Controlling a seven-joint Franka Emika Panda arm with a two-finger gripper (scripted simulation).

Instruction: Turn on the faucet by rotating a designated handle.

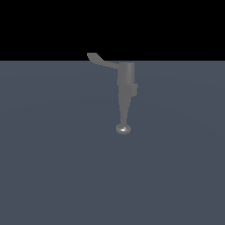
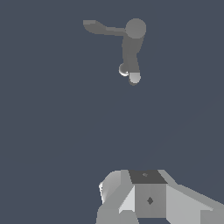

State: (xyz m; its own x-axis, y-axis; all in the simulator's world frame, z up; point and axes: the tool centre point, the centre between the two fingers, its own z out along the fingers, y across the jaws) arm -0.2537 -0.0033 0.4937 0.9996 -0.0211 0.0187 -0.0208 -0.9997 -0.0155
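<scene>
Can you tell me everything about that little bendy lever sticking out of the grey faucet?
The handle is a thin, curved lever in matte grey, looking like dull metal. It branches sideways from the thick cylinder end of the faucet, toward the exterior view's left, and ends in a flattened, paddle-like tip. Only the faucet joins it; nothing else touches it. In the wrist view, the gripper sits well apart from it, so nobody is pushing it yet.

No readable text, labels, brands, numbers or signs anywhere — none on the faucet (image 1: 125, 88), none on its handle (image 1: 100, 60), none on the grey floor (image 1: 52, 154). Same in the wrist view — only a small dark diamond mark on the gripper (image 2: 149, 201), not a character.
</scene>
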